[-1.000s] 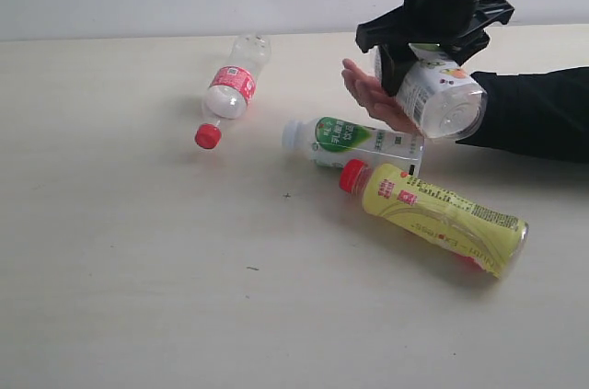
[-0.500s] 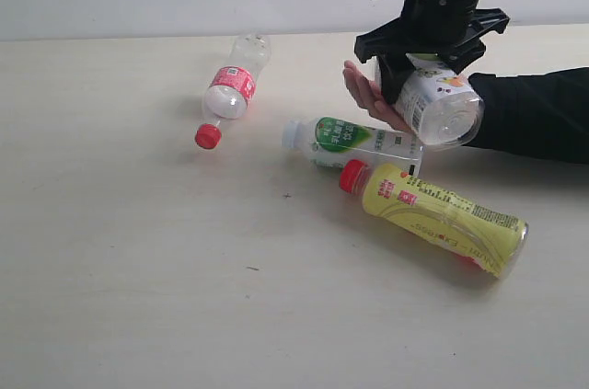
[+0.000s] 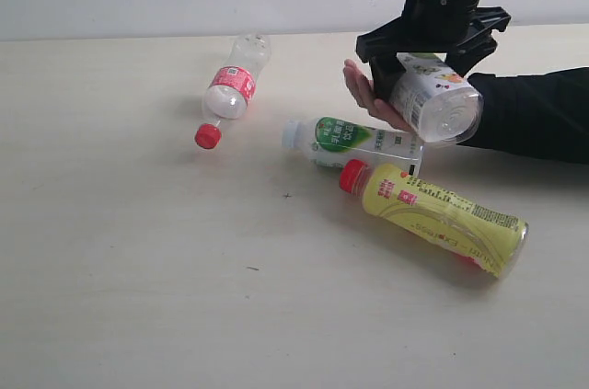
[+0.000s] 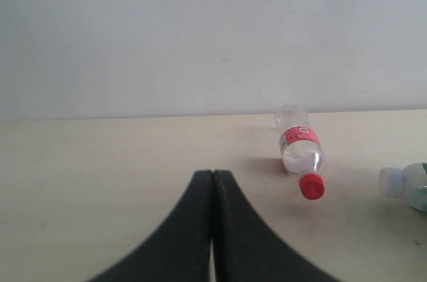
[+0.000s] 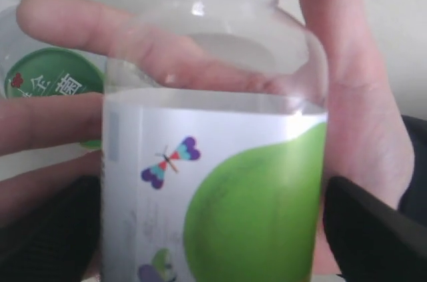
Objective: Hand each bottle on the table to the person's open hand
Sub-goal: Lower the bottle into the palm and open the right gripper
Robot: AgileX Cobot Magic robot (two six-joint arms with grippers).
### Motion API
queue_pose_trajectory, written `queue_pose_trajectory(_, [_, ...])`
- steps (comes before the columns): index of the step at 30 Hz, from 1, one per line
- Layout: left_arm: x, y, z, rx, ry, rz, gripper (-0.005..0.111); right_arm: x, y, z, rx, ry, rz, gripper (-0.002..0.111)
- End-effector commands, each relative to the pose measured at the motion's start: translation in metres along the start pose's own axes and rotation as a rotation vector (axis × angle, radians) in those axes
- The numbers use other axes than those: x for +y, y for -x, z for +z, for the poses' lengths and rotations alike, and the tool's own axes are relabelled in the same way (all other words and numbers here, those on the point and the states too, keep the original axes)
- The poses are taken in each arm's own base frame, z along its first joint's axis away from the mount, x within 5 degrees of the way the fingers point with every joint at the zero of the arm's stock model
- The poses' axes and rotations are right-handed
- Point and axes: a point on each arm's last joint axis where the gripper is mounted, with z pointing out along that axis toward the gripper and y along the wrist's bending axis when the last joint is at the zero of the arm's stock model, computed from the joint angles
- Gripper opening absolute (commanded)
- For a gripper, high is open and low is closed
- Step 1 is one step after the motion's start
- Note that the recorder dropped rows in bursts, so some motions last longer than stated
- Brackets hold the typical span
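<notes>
One butterfly bottle (image 3: pixel 437 104) lies on person's palm (image 3: pixel 366 95), my right hand (image 3: pixel 428 67) straddling it; clamped or loose, can't tell. Left hand (image 4: pixel 213 185) pinched together, well apart.

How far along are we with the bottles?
Done: none visibly finished. In hand: right tool straddles the butterfly bottle against the hand; release unclear. Remaining: red-label bottle, white-green bottle and yellow bottle lie on the table.
</notes>
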Motion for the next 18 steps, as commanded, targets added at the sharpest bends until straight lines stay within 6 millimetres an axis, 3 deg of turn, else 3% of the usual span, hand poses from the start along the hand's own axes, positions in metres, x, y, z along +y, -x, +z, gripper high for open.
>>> queue_pose_trajectory(1, [0.000, 0.001, -0.001, -0.009, -0.005, -0.012, 0.000, -0.003, 0.000, 0.000, -0.006, -0.010, 0.001, 0.086])
queue_pose_trajectory(6, [0.000, 0.001, -0.001, -0.009, -0.005, -0.012, 0.000, -0.003, 0.000, -0.002, -0.012, -0.012, 0.000, 0.086])
queue_pose_trajectory(10, [0.000, 0.001, -0.001, -0.009, -0.005, -0.012, 0.000, -0.004, -0.002, -0.017, -0.044, -0.027, -0.007, 0.086])
queue_pose_trajectory(18, [0.000, 0.001, -0.001, -0.009, -0.005, -0.012, 0.000, -0.002, -0.017, -0.073, -0.158, -0.026, -0.008, 0.086])
